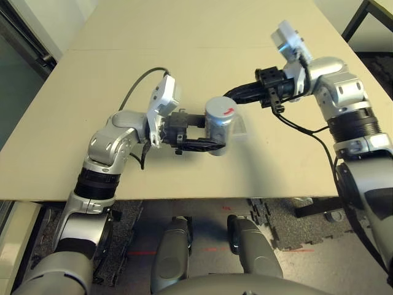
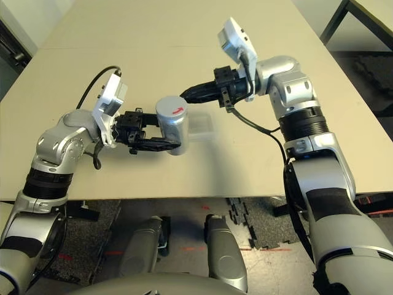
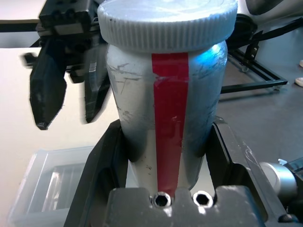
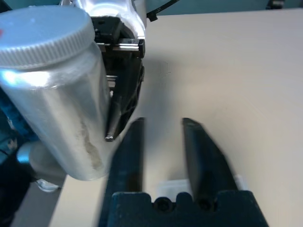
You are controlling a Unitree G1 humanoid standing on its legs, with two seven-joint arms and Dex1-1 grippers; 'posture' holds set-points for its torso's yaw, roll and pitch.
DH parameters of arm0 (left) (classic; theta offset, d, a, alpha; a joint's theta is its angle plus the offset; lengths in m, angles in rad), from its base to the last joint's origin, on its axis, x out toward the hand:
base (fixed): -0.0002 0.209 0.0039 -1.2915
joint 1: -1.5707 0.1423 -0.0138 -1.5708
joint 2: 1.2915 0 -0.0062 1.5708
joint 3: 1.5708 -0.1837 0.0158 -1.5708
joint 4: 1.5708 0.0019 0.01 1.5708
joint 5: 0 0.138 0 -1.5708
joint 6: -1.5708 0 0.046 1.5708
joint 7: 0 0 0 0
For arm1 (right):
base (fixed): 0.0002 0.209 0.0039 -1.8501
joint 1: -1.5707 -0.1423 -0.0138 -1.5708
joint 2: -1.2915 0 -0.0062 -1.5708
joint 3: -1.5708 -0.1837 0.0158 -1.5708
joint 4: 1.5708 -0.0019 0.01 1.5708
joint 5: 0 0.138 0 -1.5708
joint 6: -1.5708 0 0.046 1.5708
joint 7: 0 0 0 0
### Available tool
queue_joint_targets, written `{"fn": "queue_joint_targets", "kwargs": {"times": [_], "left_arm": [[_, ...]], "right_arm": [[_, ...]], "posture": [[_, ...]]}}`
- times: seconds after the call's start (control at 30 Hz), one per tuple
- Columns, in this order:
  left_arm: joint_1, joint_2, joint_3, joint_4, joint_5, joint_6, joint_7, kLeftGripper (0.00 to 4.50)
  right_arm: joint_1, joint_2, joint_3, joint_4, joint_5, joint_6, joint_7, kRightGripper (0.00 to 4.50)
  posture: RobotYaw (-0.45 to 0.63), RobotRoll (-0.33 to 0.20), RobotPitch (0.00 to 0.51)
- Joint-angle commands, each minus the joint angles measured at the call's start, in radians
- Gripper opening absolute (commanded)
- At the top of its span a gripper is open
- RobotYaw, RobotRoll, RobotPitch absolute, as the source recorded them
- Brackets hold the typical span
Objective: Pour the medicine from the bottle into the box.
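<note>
We hold bottle (image 1: 220, 126) upright in left fingers (image 3: 106, 161), cap on. Right fingers (image 4: 130, 156) narrowly parted, empty, beside cap (image 1: 221, 108). We should grip rim squarely, twist off above box (image 2: 201, 129) on bench (image 1: 184, 61).

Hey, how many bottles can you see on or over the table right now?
1. The bottle, cap on, is held upright in the left gripper, beside the clear box. The right gripper is open nearby, not touching it.

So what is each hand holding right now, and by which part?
The left hand holds the bottle by the lower part of its body, cap still on. The right hand is open near the cap and holds nothing.
</note>
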Motion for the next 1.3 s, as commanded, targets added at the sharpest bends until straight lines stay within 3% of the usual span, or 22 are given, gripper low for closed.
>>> {"fn": "queue_joint_targets", "kwargs": {"times": [0.03,0.17,0.53,0.8,1.1,1.3], "left_arm": [[-0.006,0.000,-0.010,0.043,0.014,-0.047,0.004,2.51],[-0.027,-0.008,-0.016,0.103,0.026,-0.089,0.004,2.51],[-0.079,-0.018,-0.023,0.246,0.055,-0.180,-0.016,2.51],[-0.096,-0.013,-0.022,0.331,0.072,-0.234,-0.028,2.51],[-0.103,-0.012,-0.009,0.378,0.082,-0.263,-0.029,2.51],[-0.125,-0.013,0.001,0.442,0.091,-0.292,-0.025,2.51]], "right_arm": [[0.017,-0.006,-0.071,-0.130,0.063,0.159,-0.115,3.09],[0.032,0.008,-0.134,-0.201,0.075,0.250,-0.275,4.49],[0.090,-0.053,-0.159,-0.333,0.152,0.400,-0.353,4.50],[0.071,-0.037,-0.185,-0.336,0.185,0.421,-0.398,4.50],[0.117,-0.137,-0.116,-0.352,0.134,0.377,-0.333,4.50],[0.126,-0.146,-0.109,-0.381,0.155,0.383,-0.322,4.50]], "posture": [[0.09,0.000,0.176],[0.07,0.000,0.162],[0.03,0.000,0.146],[0.03,0.000,0.141],[0.03,0.000,0.132],[0.03,0.000,0.131]]}}
